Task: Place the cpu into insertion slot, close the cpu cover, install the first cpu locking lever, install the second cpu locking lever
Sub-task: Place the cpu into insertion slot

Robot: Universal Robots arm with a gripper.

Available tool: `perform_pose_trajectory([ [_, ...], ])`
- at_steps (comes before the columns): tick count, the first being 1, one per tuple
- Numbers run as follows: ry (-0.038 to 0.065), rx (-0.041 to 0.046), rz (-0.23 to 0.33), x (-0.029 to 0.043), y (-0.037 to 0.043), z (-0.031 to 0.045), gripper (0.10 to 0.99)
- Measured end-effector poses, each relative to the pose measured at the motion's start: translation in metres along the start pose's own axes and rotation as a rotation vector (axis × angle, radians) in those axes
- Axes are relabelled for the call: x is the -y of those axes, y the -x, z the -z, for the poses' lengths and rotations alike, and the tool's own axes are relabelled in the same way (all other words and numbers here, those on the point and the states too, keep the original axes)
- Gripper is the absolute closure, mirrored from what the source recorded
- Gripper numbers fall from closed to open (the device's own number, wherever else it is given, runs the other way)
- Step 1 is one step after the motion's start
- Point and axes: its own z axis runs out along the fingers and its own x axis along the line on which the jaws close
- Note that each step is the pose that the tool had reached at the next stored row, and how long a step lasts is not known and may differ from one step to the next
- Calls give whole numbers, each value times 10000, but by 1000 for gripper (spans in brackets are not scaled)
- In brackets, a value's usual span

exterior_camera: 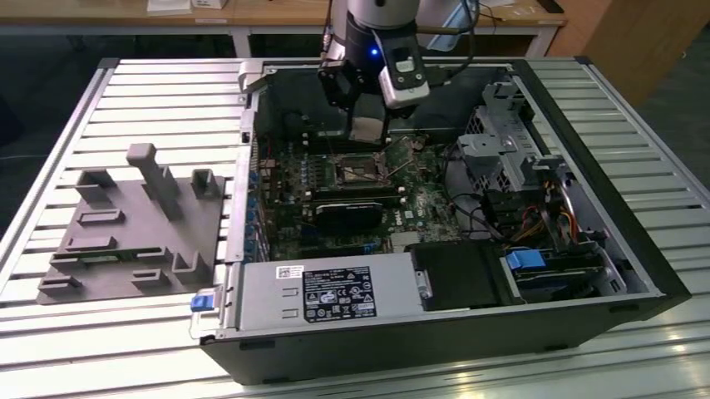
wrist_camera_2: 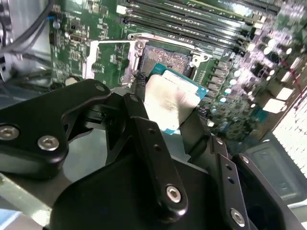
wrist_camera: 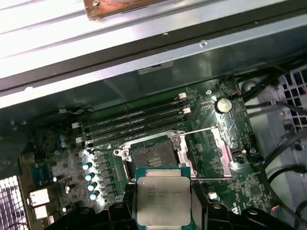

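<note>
Gripper tight on 2 cpu edges above insertion slot, cpu cover open.

I find the arm standing steeply, close to vertical, directly over the insertion slot in the exterior view. The wrist housing shows a lit blue indicator light. The gripper points down at the slot, with its tip just above the slot and clear of it. In the second wrist view, the two black fingers are clamped on opposite edges of the cpu. The chip is held between them, metal face towards the camera and tilted relative to the slot. In the first wrist view, the held chip hangs just to one side of the slot, not seated.
</note>
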Motion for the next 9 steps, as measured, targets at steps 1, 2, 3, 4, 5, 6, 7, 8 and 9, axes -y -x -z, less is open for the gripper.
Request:
perform_pose_trajectory([
  [1,3,16,-178,0,0,-3,549],
  [2,6,31,-358,0,0,-6,549],
  [3,9,49,-553,1,0,-9,549],
  [4,6,64,-714,1,0,-10,549],
  [5,1,81,-871,1,0,-13,549],
  [6,-4,97,-1023,1,0,-14,549],
  [7,-13,114,-1176,1,0,-15,549],
  [8,-22,131,-1321,1,0,-16,549],
  [9,-33,148,-1460,1,0,-17,549],
])
